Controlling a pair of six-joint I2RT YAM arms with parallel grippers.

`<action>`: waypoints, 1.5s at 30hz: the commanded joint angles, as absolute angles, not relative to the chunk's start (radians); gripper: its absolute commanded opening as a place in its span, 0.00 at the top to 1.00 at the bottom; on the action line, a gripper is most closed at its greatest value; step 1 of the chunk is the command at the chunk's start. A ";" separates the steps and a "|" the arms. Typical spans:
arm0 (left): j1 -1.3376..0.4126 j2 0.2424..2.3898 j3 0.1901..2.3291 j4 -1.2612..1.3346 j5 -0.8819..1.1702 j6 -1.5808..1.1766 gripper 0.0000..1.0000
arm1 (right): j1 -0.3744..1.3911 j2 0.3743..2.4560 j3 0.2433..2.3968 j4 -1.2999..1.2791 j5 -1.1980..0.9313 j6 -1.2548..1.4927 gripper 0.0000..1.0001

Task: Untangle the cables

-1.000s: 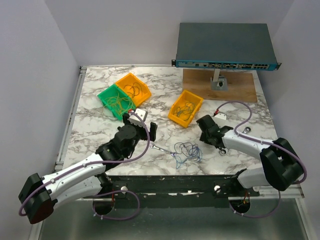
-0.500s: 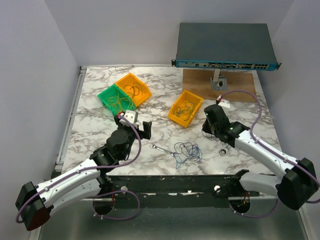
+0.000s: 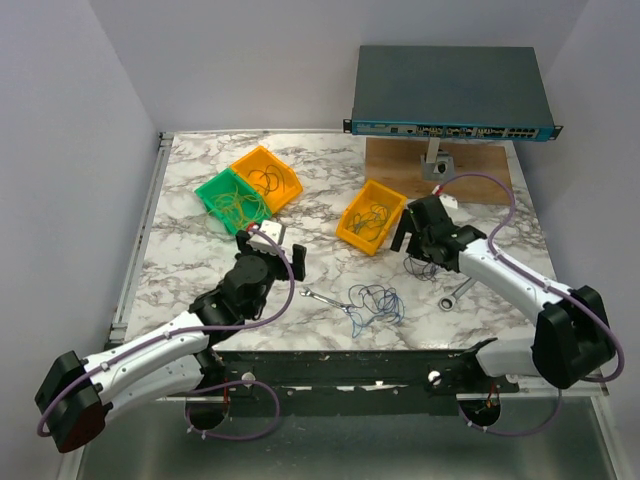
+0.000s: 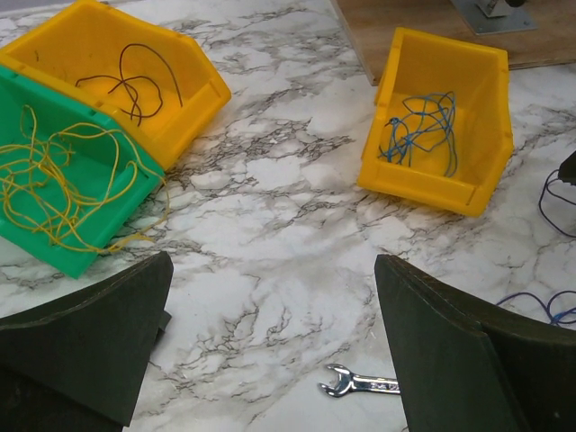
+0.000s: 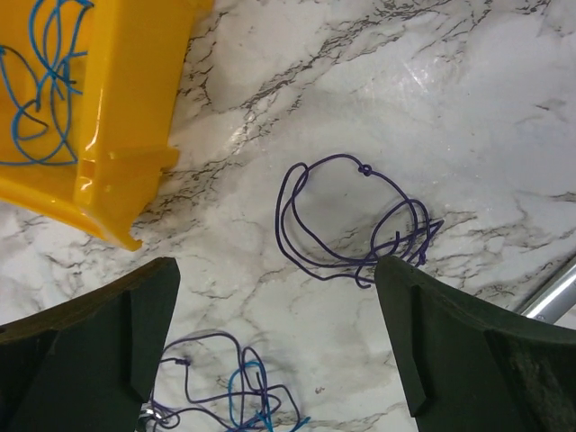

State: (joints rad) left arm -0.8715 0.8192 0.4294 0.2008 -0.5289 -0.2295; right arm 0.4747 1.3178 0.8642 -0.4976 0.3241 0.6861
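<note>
Claws first: the left claw hangs spread wide over the bare marble desk, holding nothing. Just under its near side lies a small silver wrench. Ahead and to its left sit a green bin of yellow wire and, touching it, a yellow bin of dark wire. The right claw is spread open too, and empty. Straight below its gap a lone purple cable loop rests on the desk. Nearer in, the tangled cables, blue and purple, lie in a heap apart from that loop. Off its left finger stands another yellow bin holding blue wire.
</note>
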 commanded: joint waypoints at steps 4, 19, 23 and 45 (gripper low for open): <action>-0.867 0.838 0.448 0.220 -0.556 -0.229 0.02 | 0.460 1.438 0.857 -0.473 0.383 0.656 0.00; -0.867 0.871 0.459 0.216 -0.564 -0.224 0.01 | 0.460 1.464 0.740 -0.454 0.479 0.718 0.00; -0.867 0.872 0.459 0.215 -0.566 -0.224 0.01 | 0.460 1.436 0.702 -0.403 0.447 0.721 0.44; -0.764 0.788 0.441 0.129 -0.636 -0.386 0.01 | 0.603 1.324 1.067 -0.275 -0.258 0.556 0.99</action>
